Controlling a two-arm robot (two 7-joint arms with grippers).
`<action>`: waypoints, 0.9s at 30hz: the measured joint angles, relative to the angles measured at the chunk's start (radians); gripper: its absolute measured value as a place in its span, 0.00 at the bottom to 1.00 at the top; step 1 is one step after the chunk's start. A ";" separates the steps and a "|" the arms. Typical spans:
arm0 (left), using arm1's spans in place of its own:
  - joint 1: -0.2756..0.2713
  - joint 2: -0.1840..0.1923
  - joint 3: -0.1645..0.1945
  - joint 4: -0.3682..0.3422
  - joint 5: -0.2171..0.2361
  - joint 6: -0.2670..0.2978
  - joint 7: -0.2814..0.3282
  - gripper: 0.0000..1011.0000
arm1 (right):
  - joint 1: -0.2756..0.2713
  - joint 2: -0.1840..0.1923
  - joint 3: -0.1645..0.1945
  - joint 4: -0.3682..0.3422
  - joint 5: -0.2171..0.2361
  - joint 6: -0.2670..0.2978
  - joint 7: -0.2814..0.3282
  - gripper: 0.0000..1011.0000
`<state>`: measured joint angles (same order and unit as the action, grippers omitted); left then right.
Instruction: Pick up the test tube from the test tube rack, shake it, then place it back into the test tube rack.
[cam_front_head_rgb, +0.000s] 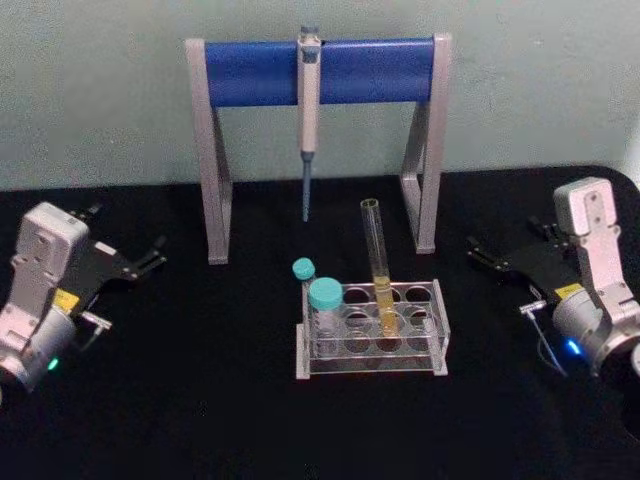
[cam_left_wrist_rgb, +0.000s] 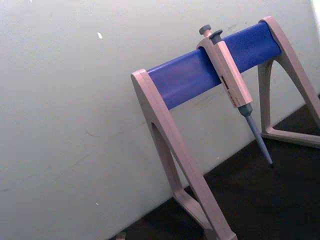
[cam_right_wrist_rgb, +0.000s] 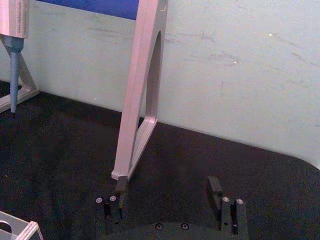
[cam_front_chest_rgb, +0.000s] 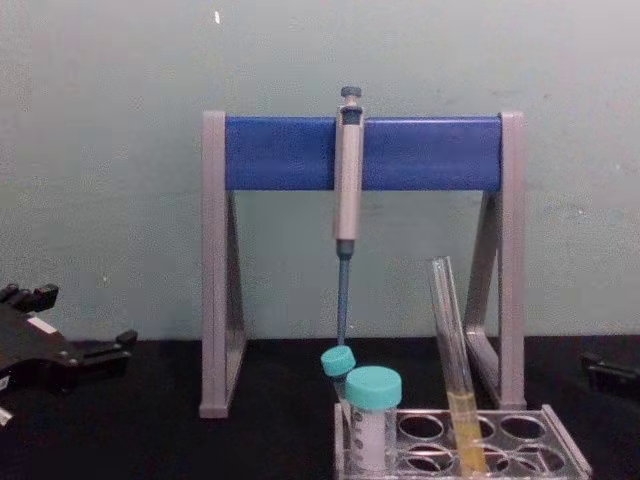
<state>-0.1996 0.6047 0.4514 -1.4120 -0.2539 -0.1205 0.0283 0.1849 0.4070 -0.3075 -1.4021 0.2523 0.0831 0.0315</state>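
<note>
I can read no writing anywhere; the small yellow stickers on both arms are too blurred to make out. The test tube rack (cam_front_head_rgb: 372, 330) sits at the middle of the black desk (cam_front_head_rgb: 200, 400), a clear plastic block with rows of round holes. The test tube (cam_front_head_rgb: 379, 265) stands in one of its middle holes, leaning slightly, uncapped, with yellow liquid in its lower part. Two teal-capped vials (cam_front_head_rgb: 324, 300) stand in the holes at the rack's 9 o'clock end; I cannot tell what is in them. At 12 o'clock from the rack stands the grey-and-blue stand (cam_front_head_rgb: 318, 70) with a pipette (cam_front_head_rgb: 309, 120) hanging from its bar. My left tool (cam_front_head_rgb: 150, 258) rests well apart at 9 o'clock, released and empty; my right tool (cam_front_head_rgb: 480, 252) rests well apart at 3 o'clock, fingers (cam_right_wrist_rgb: 121, 186) spread, holding nothing.
</note>
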 joint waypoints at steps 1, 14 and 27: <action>0.000 0.000 0.000 0.000 0.000 0.000 0.000 0.99 | 0.000 0.000 0.000 0.000 0.000 0.000 0.000 0.99; 0.000 0.000 0.000 0.000 0.000 0.000 0.000 0.99 | 0.000 0.000 0.000 0.000 0.000 0.000 0.000 0.99; 0.000 0.000 0.000 0.000 0.000 0.000 0.000 0.99 | 0.000 0.000 0.000 0.000 0.000 0.000 0.000 0.99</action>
<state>-0.1996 0.6047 0.4514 -1.4120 -0.2539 -0.1206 0.0283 0.1849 0.4070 -0.3075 -1.4020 0.2523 0.0831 0.0315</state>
